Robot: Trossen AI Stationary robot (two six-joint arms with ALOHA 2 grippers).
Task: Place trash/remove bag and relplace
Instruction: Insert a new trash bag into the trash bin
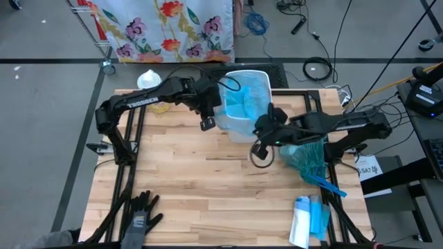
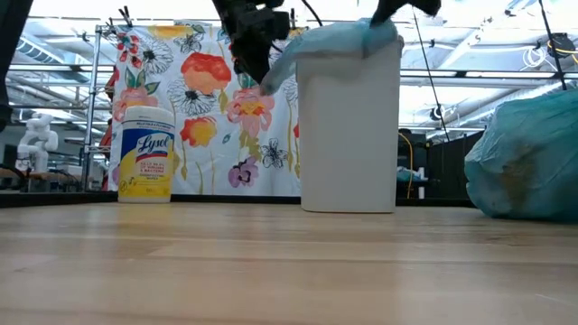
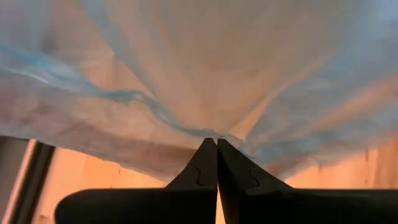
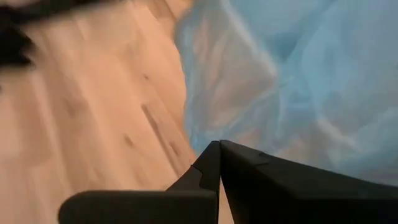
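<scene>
Wooden slatted tabletop (image 1: 208, 187): white plastic bin (image 1: 239, 128) at rear centre; your left gripper (image 1: 211, 114) and right gripper (image 1: 266, 128), both pinched on its thin blue liner bag (image 1: 246, 104), flank opposite rim edges; tied teal full bag (image 1: 308, 159) lies right

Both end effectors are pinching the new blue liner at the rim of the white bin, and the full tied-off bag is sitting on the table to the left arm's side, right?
Not quite. The full bag lies on the right arm's side of the table, as the high view shows. The rest holds: the left end effector and the right end effector are each shut on the blue liner at the white bin.
</scene>
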